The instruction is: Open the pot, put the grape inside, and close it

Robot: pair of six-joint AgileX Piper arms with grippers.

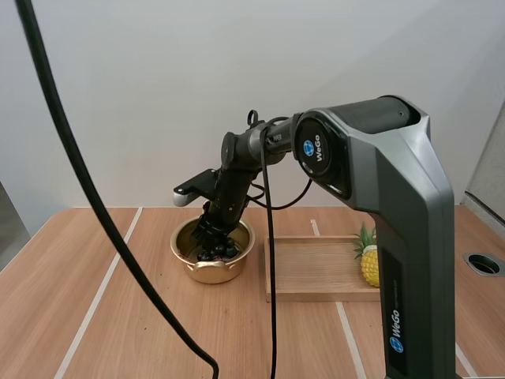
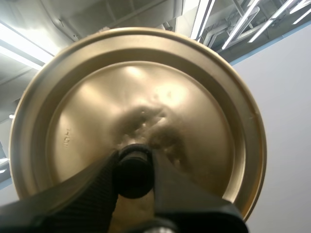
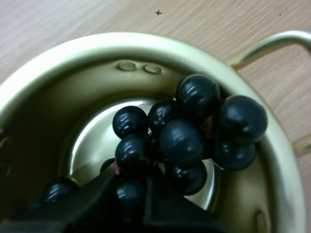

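**Right gripper (image 3: 131,191) deep in the open pot, grapes in its pinch**

Closed narrowly from above on the bunch of grapes (image 3: 182,141), with one dark berry caught between the tips. Rest of the bunch spread ahead of them, toward the wall of the brass pot (image 3: 58,53) that carries the looped handle (image 3: 272,41).

Seen from the high view: right gripper reaching steeply down past the pot's rim, grapes directly beneath the tips and wholly inside. Cannot tell whether resting on the bottom or hanging just clear of it.

Judged step: letting go. Bunch rounded and lumpy, not long, so no axis to line up. Only straight down, spread the fingers, then straight up clear of the rim.

At the left gripper (image 2: 135,171): clamped on the black knob (image 2: 133,167) of the golden lid (image 2: 146,87), lid's top face turned back toward the arm and held off the pot.

Closing judged to fall to the left arm, already holding the lid. Which way the pot lies from the lid cannot be told.

Just beside the pot on the table (image 1: 118,316), not touching it: wooden tray (image 1: 316,268), toy pineapple (image 1: 369,264) at its right end.
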